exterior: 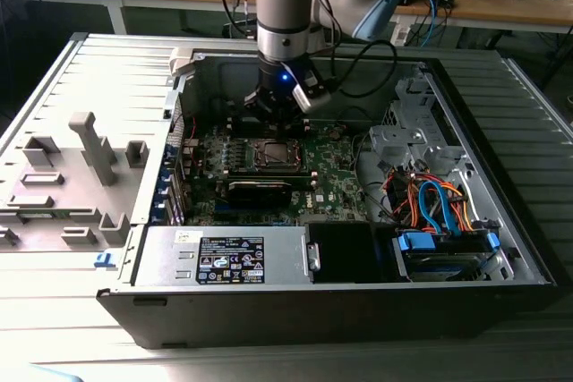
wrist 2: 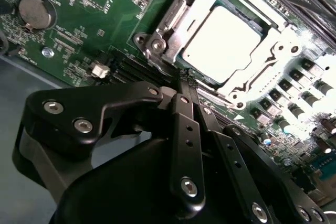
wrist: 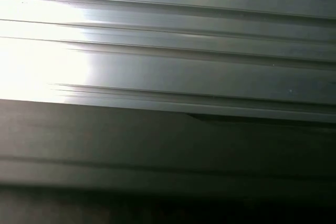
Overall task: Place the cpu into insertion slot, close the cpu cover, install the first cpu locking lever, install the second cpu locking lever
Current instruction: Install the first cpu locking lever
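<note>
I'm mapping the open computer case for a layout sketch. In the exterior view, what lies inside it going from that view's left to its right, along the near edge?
Silver power supply with its label → black empty bay → blue-clipped drive cage beneath orange and blue cables.

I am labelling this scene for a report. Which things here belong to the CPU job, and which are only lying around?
Belonging to the job:
- cpu, seated in the socket
- cpu cover, closed over it
- pincer, shut, beside the socket

Not part of the job:
- coin battery
- power supply
- orange and blue cables
- grey fixtures
</note>
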Available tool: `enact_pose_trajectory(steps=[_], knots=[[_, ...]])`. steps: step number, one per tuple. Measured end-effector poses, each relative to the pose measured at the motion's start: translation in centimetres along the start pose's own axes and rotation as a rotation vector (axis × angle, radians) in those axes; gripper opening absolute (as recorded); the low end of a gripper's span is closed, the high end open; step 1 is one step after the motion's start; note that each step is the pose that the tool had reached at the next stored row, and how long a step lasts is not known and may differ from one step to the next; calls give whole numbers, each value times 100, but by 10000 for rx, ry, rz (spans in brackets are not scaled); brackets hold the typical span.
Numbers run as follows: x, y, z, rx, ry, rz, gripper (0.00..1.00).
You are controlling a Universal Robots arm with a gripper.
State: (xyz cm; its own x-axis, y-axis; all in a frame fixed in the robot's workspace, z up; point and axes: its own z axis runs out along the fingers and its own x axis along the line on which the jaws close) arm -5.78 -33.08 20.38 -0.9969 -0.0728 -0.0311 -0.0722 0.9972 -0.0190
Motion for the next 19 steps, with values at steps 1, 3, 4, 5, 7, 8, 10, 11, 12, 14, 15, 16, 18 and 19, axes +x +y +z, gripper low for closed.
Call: enact_pose_trajectory(steps=[1,3,4,5,7,8,10,11,12,14,15,16,18,19], knots=[[-15,0,2,-1,0,1,11],[-57,-3,7,-4,0,-1,11],[-72,-4,9,-4,2,0,11],[-90,-6,11,-2,3,-1,11],[-119,-6,14,-1,7,-8,11],[-123,-1,14,1,8,-12,11],[-126,10,14,-2,6,-25,11],[-126,11,13,-3,6,-25,11],[-127,12,5,-8,0,-25,11],[-128,11,-23,-5,-2,-24,11],[-127,10,-40,-1,-1,-24,11],[-128,10,-57,-3,-3,-24,11],[-127,0,-69,-2,-4,-23,11],[-126,-13,-69,-2,-3,-23,11]])
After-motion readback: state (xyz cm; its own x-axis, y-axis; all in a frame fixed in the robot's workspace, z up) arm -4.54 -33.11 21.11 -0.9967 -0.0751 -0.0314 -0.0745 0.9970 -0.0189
